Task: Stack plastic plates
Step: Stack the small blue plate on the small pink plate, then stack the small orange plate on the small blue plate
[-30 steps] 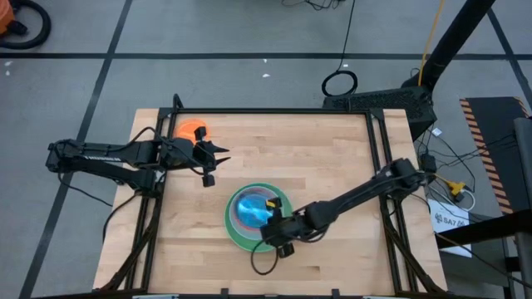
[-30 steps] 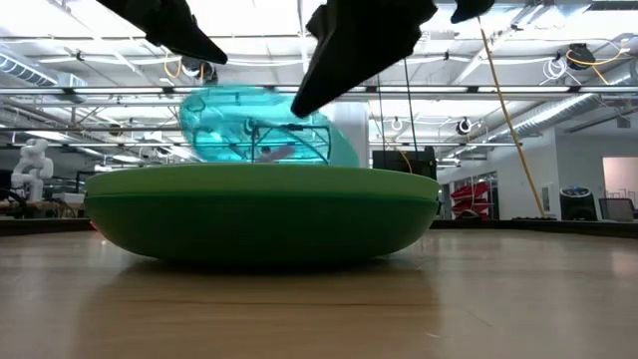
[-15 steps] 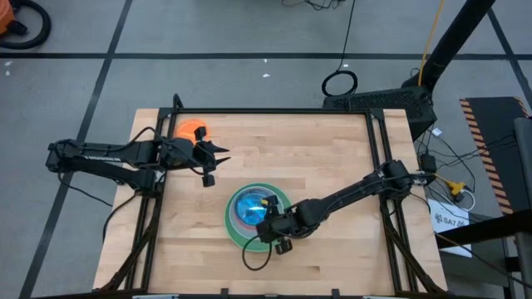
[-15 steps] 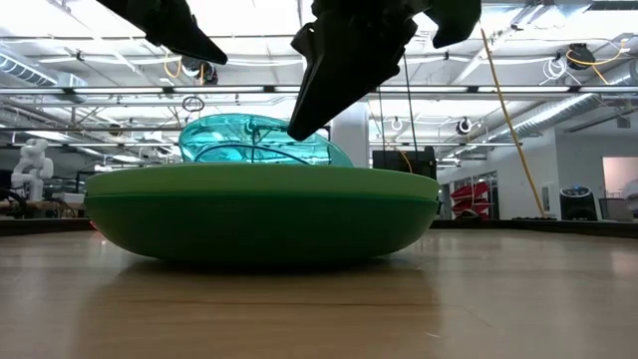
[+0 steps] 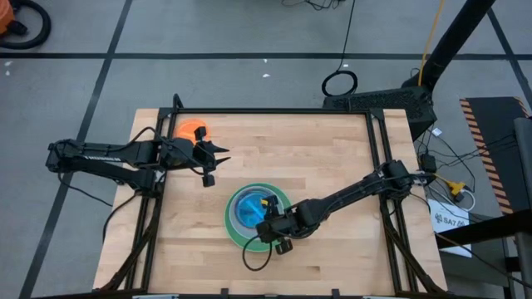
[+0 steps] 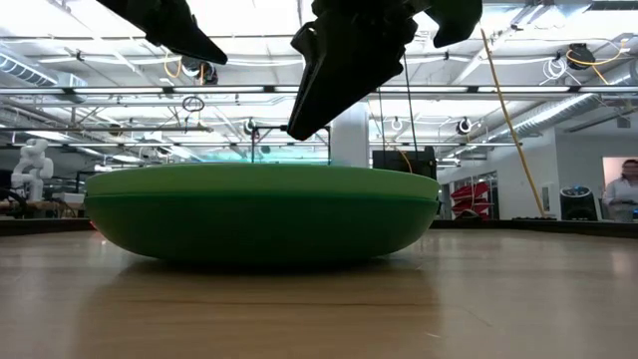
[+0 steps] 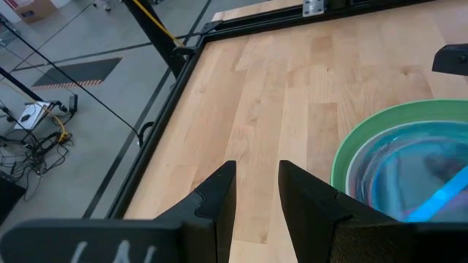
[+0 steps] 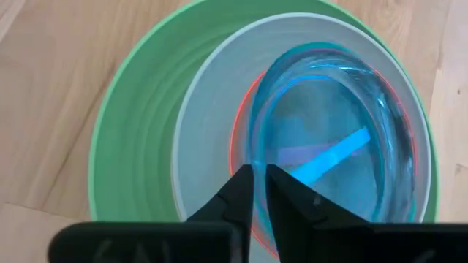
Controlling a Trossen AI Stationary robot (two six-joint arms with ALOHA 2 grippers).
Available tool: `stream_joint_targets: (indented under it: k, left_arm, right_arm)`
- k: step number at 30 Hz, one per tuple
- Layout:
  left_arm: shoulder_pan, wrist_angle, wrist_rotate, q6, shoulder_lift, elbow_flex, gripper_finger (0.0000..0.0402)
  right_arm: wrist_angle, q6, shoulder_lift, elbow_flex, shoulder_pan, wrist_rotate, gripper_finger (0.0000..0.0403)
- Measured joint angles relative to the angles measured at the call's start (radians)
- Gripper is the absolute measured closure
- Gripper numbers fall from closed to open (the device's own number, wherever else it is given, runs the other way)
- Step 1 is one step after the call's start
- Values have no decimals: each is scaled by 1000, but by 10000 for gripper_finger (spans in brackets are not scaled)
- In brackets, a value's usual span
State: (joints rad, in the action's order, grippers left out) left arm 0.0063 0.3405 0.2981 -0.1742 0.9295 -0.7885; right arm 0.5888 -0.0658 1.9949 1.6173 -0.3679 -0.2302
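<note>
Mid-table stands a stack of plastic plates: a light green plate holds a pale blue one, a red-pink rim and, on top, a clear blue plate. In the low view only the green rims show. My right gripper hangs over the stack's near-right side with its fingers a narrow gap apart, above the blue plate's edge. A small orange plate lies at the table's far left corner. My left gripper waits open beside it, above the table.
A black cable loop hangs from my right arm over the wood near the stack. A black metal frame edges the table. Bare wood lies to the right of the stack and along the far side. A person stands far off in the room.
The blue plate stood tilted, with one edge high above the green rim. It has come down flat into the stack and no longer shows in the low view. My right gripper has tipped a little further down over the stack.
</note>
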Motion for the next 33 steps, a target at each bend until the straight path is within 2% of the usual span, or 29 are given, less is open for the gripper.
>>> stream_joint_targets:
  k: [9,16,20,27,30,33]
  left_arm:
    - [0,0,0,2,0,0,291]
    - [0,0,0,3,0,0,291]
    - [0,-1,0,13,0,0,291]
    - [0,-1,0,87,0,0,291]
    - [2,1,0,145,0,0,291]
    - [17,18,3,206,0,0,291]
  right_arm:
    - [0,0,0,0,0,-1,304]
    - [26,1,-1,0,1,-7,273]
    - [113,48,-26,0,5,-75,271]
    - [336,112,-144,-10,22,-206,287]
    - [275,88,-238,-95,42,-215,294]
    - [92,39,-355,-270,71,-216,300]
